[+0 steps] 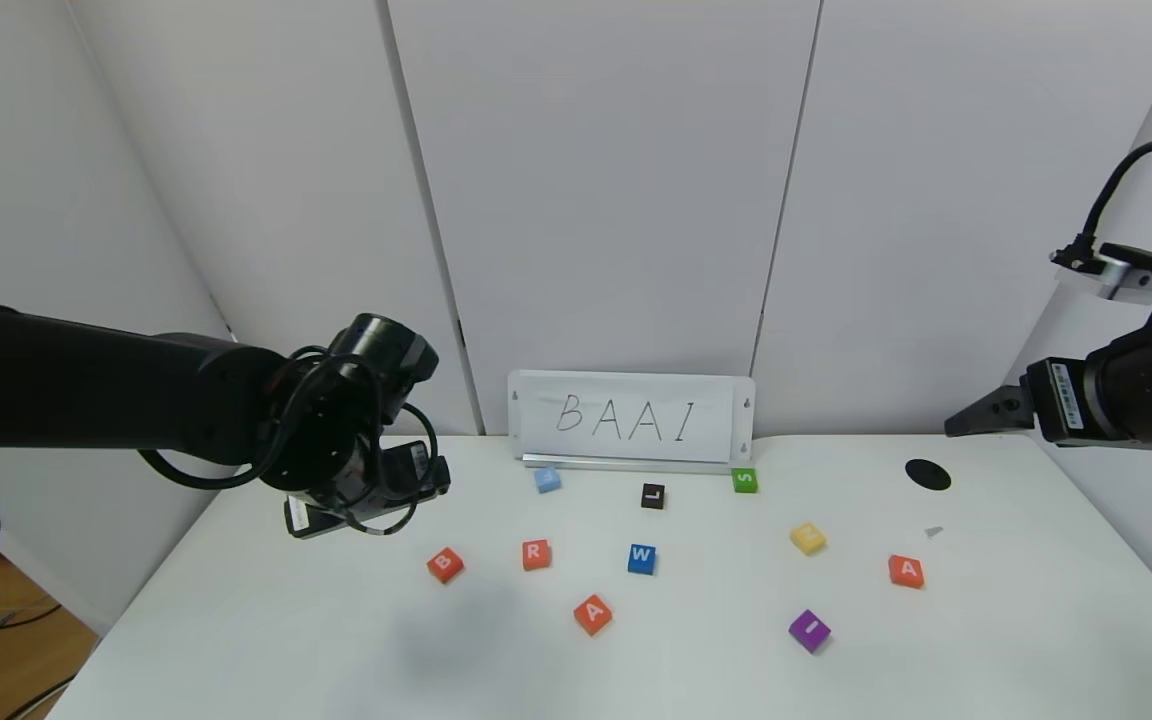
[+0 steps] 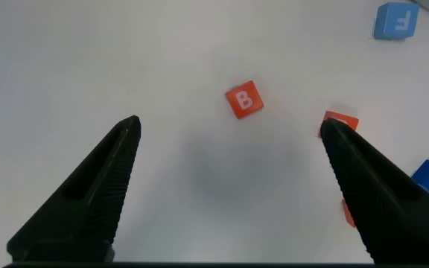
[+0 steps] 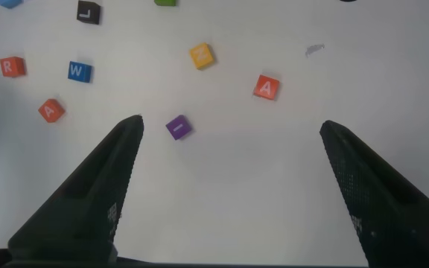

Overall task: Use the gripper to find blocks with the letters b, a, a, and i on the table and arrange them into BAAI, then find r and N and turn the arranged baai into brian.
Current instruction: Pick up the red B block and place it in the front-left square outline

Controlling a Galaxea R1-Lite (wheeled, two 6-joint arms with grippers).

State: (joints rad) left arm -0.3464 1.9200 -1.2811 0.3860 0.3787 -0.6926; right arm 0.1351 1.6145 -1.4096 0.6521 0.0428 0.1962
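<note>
Both grippers hang spread wide and empty, the left gripper (image 2: 229, 141) above the orange-red B block (image 1: 445, 565) near the R block (image 1: 536, 554), the right gripper (image 3: 229, 134) raised at the table's (image 1: 236, 620) far right, with both A blocks (image 1: 593, 614), purple I (image 1: 810, 630) and yellow N (image 1: 808, 538) scattered apart.

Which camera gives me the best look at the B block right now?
The left wrist view: the B block sits large and unobstructed between the open left gripper fingers, letter plainly readable. The head view shows it smaller, near the table's left side. The right wrist view does not show it.
</note>
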